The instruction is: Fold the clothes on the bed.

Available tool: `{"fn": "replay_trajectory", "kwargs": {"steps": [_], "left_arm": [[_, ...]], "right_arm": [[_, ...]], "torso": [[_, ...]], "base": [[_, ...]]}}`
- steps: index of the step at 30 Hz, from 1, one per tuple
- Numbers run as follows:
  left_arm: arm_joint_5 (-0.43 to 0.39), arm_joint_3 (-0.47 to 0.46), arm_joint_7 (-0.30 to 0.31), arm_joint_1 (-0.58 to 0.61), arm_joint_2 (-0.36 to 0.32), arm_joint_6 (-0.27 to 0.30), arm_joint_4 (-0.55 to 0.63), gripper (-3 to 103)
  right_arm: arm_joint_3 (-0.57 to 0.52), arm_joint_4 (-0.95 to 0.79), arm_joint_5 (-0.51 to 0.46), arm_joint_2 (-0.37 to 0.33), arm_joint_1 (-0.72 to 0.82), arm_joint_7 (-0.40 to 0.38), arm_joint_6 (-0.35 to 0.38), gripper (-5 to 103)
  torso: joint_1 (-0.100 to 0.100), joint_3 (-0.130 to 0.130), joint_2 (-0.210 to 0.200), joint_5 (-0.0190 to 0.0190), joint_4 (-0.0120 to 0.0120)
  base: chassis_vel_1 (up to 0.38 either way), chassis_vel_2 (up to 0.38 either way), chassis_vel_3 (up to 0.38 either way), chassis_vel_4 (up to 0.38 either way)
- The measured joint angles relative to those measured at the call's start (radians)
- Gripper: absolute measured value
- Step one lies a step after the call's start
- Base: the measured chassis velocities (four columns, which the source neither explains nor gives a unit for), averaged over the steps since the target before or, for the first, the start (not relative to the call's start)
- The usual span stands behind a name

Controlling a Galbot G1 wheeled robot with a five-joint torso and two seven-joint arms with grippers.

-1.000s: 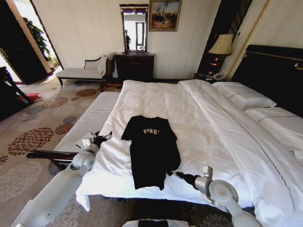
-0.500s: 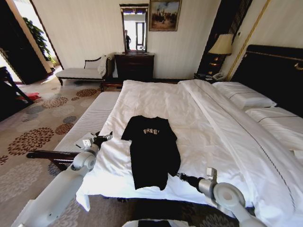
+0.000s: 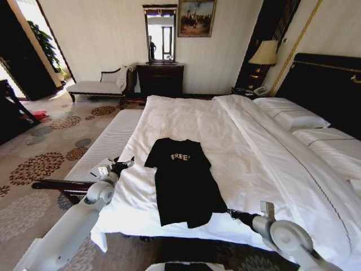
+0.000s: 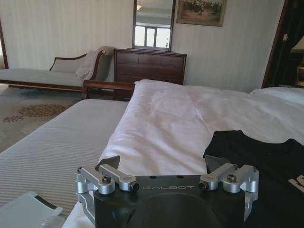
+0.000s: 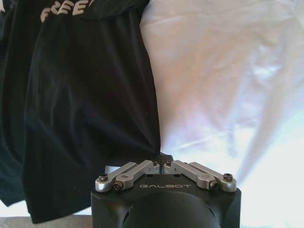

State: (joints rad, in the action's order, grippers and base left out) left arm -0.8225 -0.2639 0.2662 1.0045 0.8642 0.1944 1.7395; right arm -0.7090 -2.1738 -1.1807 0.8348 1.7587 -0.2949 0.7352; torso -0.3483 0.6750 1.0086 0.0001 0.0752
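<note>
We see the black T-shirt [image 3: 183, 183] lying flat on the near part of the bed [image 3: 237, 147], its soft cloth dark against the smooth white sheet, with pale letters "FREE" across the chest. Its lower right corner is drawn out sideways into a point, so the hem runs slanted rather than straight.

At that corner sits the right gripper [image 3: 230, 213], low over the mattress edge. In the right wrist view its metal fingers [image 5: 142, 167] meet tip to tip, pinched closed on the shirt's edge [image 5: 90, 118], and the fabric rises from them in a taut fold.

The left gripper [image 3: 128, 164] rests at the left edge of the bed, just beside the shirt's left sleeve and apart from it. In the left wrist view its fingers [image 4: 109, 164] are spread wide, holding nothing, with rumpled white sheet between them.

Left of the bed runs a long bench [image 3: 107, 144] with a finely striped white cover. White pillows [image 3: 293, 116] lie against the tall dark headboard [image 3: 327, 84].
</note>
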Motion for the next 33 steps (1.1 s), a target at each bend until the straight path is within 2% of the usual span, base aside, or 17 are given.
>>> {"fn": "replay_trajectory", "kwargs": {"steps": [8,9,11,12,15,17,21,23,24,25,27,30,31,33], "left_arm": [[-0.002,-0.002,-0.004,0.000,-0.007,-0.001,0.000,100],[-0.002,-0.001,-0.004,0.000,-0.006,-0.001,-0.002,100],[-0.002,0.006,-0.004,-0.001,-0.002,-0.001,-0.003,100],[-0.002,0.006,-0.004,-0.001,-0.002,-0.001,-0.003,100],[-0.006,0.015,-0.004,-0.001,0.000,0.002,-0.009,100],[-0.014,0.018,-0.004,-0.002,0.003,0.005,-0.017,100],[-0.079,0.034,-0.013,-0.023,0.024,0.023,-0.052,100],[-0.092,0.037,-0.016,-0.027,0.027,0.027,-0.056,100],[-0.145,0.058,-0.027,-0.052,0.041,0.040,-0.076,100],[-0.163,0.071,-0.035,-0.066,0.048,0.042,-0.088,100],[-0.176,0.082,-0.042,-0.078,0.051,0.044,-0.097,100],[-0.194,0.131,-0.069,-0.125,0.075,0.047,-0.135,100],[-0.194,0.131,-0.069,-0.125,0.075,0.047,-0.135,100],[-0.186,0.150,-0.075,-0.144,0.095,0.047,-0.167,100]], "right_arm": [[-0.009,-0.039,0.043,-0.002,0.050,-0.004,0.000,0],[0.003,-0.037,0.043,0.005,0.032,-0.007,0.000,-3],[0.022,-0.014,0.043,0.015,-0.023,-0.006,-0.011,8],[0.022,-0.014,0.043,0.015,-0.023,-0.006,-0.011,8],[0.013,-0.004,0.038,0.016,-0.084,0.002,-0.050,24],[0.002,-0.004,0.037,0.015,-0.103,0.002,-0.065,24],[-0.066,-0.020,0.017,-0.003,-0.148,0.010,-0.083,45],[-0.074,-0.021,0.015,-0.007,-0.151,0.011,-0.084,45],[-0.098,-0.021,0.005,-0.019,-0.159,0.014,-0.086,56],[-0.107,-0.019,-0.002,-0.024,-0.163,0.015,-0.087,61],[-0.112,-0.016,-0.006,-0.027,-0.165,0.015,-0.087,61],[-0.119,-0.003,-0.017,-0.038,-0.177,0.015,-0.088,78],[-0.119,-0.003,-0.017,-0.038,-0.177,0.015,-0.088,78],[-0.111,0.006,-0.021,-0.046,-0.193,0.015,-0.088,89]], "torso": [[0.000,0.000,0.000,-0.0003,0.0004],[0.000,0.000,0.000,-0.0001,0.0005],[0.000,0.000,0.000,0.0000,0.0001],[0.000,0.000,0.000,0.0000,0.0001],[0.000,0.000,0.000,0.0002,0.0000],[0.000,0.000,0.000,0.0002,0.0000],[0.000,0.000,0.000,-0.0002,-0.0002],[0.000,0.000,0.000,-0.0002,-0.0001],[0.000,0.000,0.000,-0.0002,0.0000],[0.000,0.000,0.000,-0.0001,0.0001],[0.000,0.000,0.000,-0.0002,0.0001],[0.000,0.000,0.000,0.0000,0.0004],[0.000,0.000,0.000,0.0000,0.0004],[0.000,0.000,0.000,0.0001,0.0005]], "base": [[0.000,0.000,0.000,0.000],[0.000,0.000,0.000,0.000],[0.000,0.000,0.000,0.000],[0.000,0.000,0.000,0.000],[0.000,0.000,0.000,0.000],[0.000,0.000,0.000,0.000],[0.000,0.000,0.000,0.000],[0.000,0.000,0.000,0.000],[0.000,0.000,0.000,0.000],[0.000,0.000,0.000,0.000],[0.000,0.000,0.000,0.000],[0.000,0.000,0.000,0.000],[0.000,0.000,0.000,0.000],[0.000,0.000,0.000,0.000]]}}
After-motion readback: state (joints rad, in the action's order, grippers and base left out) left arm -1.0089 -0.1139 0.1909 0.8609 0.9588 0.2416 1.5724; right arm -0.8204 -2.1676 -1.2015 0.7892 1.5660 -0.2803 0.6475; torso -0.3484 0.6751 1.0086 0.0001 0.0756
